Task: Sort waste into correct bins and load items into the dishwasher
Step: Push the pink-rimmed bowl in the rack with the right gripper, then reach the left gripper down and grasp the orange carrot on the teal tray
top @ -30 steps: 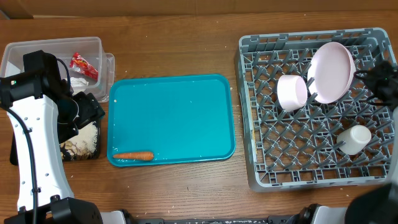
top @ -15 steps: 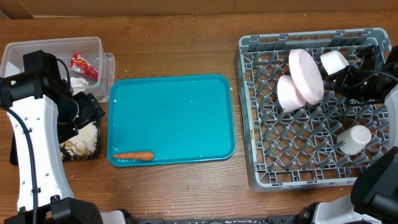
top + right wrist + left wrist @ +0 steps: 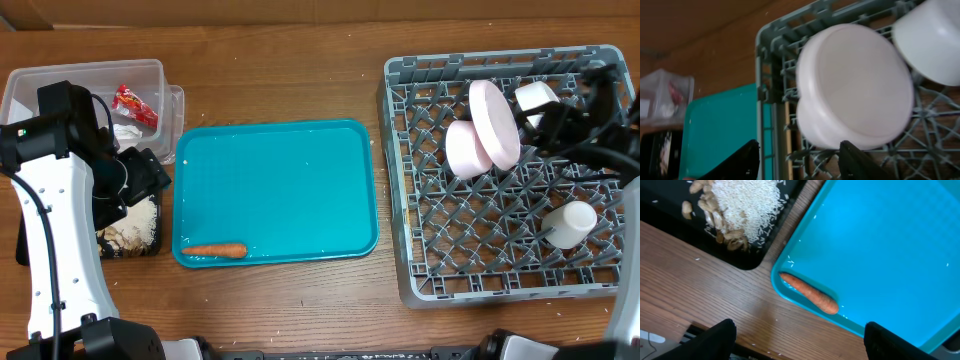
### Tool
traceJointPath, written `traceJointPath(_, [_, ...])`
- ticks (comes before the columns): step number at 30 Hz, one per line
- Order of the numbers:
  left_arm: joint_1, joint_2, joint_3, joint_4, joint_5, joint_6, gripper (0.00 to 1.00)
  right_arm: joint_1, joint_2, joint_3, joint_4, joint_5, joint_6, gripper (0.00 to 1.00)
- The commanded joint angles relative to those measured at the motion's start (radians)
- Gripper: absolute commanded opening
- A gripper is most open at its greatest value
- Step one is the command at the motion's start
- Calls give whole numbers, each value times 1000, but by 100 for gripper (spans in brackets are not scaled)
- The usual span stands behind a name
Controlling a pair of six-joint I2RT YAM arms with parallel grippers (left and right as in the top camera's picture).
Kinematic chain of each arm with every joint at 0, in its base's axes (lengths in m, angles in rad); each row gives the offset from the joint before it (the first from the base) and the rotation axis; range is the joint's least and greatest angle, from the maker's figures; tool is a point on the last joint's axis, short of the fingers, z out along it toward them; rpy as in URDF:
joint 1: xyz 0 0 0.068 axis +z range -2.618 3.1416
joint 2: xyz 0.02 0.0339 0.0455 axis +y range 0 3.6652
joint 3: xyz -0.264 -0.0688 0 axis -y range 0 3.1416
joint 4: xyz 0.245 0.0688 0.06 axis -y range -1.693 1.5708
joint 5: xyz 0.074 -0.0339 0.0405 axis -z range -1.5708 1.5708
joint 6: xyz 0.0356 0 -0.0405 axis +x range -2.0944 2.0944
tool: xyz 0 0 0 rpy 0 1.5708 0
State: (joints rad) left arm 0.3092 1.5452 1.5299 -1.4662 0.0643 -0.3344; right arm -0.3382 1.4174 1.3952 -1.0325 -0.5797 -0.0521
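Observation:
On the teal tray's near-left corner lies a small orange carrot (image 3: 216, 250) (image 3: 809, 294). My left gripper (image 3: 140, 185) (image 3: 800, 342) hovers open and empty over the table edge just short of it. A black tray (image 3: 135, 245) (image 3: 747, 260) holds rice and peanut scraps (image 3: 735, 210). In the clear tub (image 3: 60, 75) are a red wrapper (image 3: 133, 105) and a white tissue (image 3: 127, 132). The grey dish rack (image 3: 400, 200) (image 3: 765, 65) holds a pale-pink plate (image 3: 493, 122) (image 3: 860, 80) on edge, leaning on a bowl (image 3: 464, 150) (image 3: 812, 122). My right gripper (image 3: 548, 128) (image 3: 800, 162) is open, just right of the plate.
A second white bowl (image 3: 537, 97) (image 3: 935, 40) lies in the rack's far right part, and a small white cup (image 3: 570, 224) in its near right part. The teal tray (image 3: 280, 180) lies between the bins and the rack. My left arm covers part of the black tray.
My right gripper has opened and let go of the plate, which went from facing up to standing on edge against the bowl. The left arm has not moved.

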Motion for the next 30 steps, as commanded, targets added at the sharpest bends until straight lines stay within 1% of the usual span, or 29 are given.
traceJointPath(1, [-36,-16,-28,0,35,-3,84,118,-24,24,-45,32,-8,58])
traceJointPath(3, [-64,-16,-53,0,41,-4,85,199,-20,23,-80,90,-8,60])
traceJointPath(5, [-93,-16,-89,1,46,-31,94,275,-17,23,-102,150,-7,61])
traceJointPath(8, [-135,-16,-167,12,72,-101,100,365,-16,23,-107,228,-6,65])
traceJointPath(11, [-164,-16,-259,56,103,-182,100,430,-14,23,-107,270,-3,71])
traceJointPath(14, [-188,-16,-361,144,141,-229,100,454,-13,18,-111,284,-3,74])
traceJointPath(19, [-215,-16,-488,274,150,-296,99,454,-11,18,-138,291,-1,74])
traceJointPath(26, [-225,-16,-583,461,135,-302,99,454,-11,18,-159,291,1,74])
traceJointPath(30, [-225,-16,-637,536,135,-318,99,454,-11,18,-162,291,1,74])
